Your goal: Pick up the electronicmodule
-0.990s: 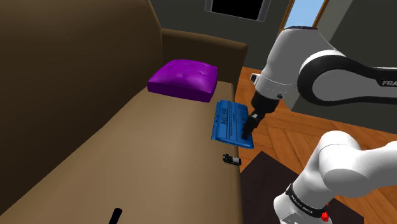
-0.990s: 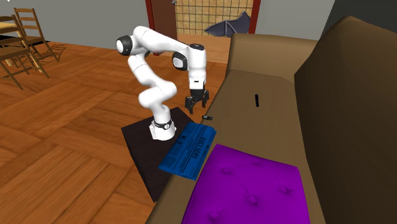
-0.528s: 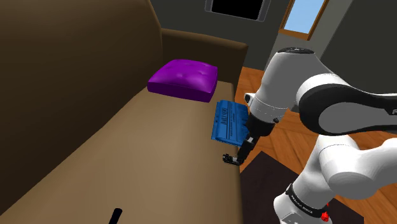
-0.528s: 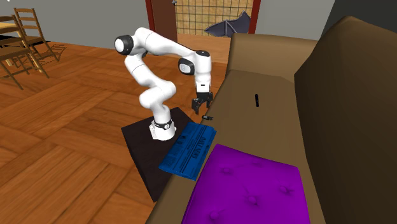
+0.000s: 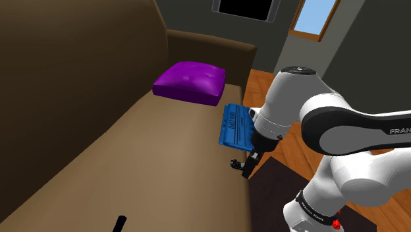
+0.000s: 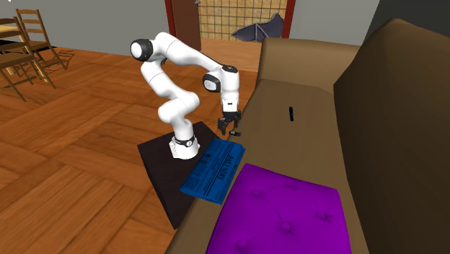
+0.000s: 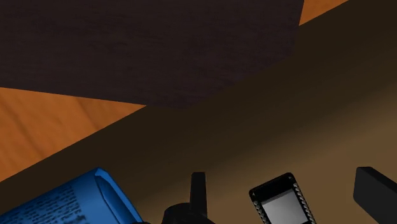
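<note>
Gripper [image 5: 248,166] low at front edge of sofa [image 5: 151,151] seat. Fingers apart, one on each side of module [image 7: 283,202], neither touching it. Module — small black board, grey centre — lies flat on seat near blue book [image 5: 235,126]. Purple cushion [image 5: 191,80] beyond book.

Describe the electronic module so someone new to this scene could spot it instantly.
Start at the long brown sofa and find the blue printed book overhanging its seat's front edge. Beside the book, on that edge, lies a tiny black rectangular module with a pale grey centre, far smaller than the book.
</note>
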Robot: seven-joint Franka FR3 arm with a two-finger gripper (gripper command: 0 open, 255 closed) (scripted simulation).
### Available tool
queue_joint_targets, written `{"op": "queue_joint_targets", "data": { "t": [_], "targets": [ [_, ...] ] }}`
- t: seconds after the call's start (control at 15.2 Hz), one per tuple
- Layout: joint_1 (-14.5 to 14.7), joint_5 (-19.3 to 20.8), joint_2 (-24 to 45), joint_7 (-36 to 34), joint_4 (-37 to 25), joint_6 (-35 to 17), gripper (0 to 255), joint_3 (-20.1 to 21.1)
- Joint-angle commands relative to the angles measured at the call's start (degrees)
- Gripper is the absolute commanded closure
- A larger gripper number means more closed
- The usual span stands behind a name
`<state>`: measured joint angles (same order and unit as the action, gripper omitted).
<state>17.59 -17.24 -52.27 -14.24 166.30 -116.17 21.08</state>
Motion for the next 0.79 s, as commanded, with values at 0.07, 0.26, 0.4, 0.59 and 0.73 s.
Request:
{"op": "queue_joint_targets", "data": {
  "t": [0.07, 0.26, 0.4, 0.59, 0.73],
  "targets": [
    [0.03, -0.08, 0.08, 0.03, 0.25, -0.36, 255, 0.06],
    [0.03, -0.08, 0.11, 0.02, 0.23, -0.36, 255, 0.08],
    [0.03, -0.09, 0.10, 0.02, 0.23, -0.36, 255, 0.08],
    [0.01, -0.09, 0.22, 0.01, 0.17, -0.42, 255, 0.10],
    [-0.19, 0.42, -0.50, -0.01, -1.04, 1.48, 255, -0.39]
  ]
}}
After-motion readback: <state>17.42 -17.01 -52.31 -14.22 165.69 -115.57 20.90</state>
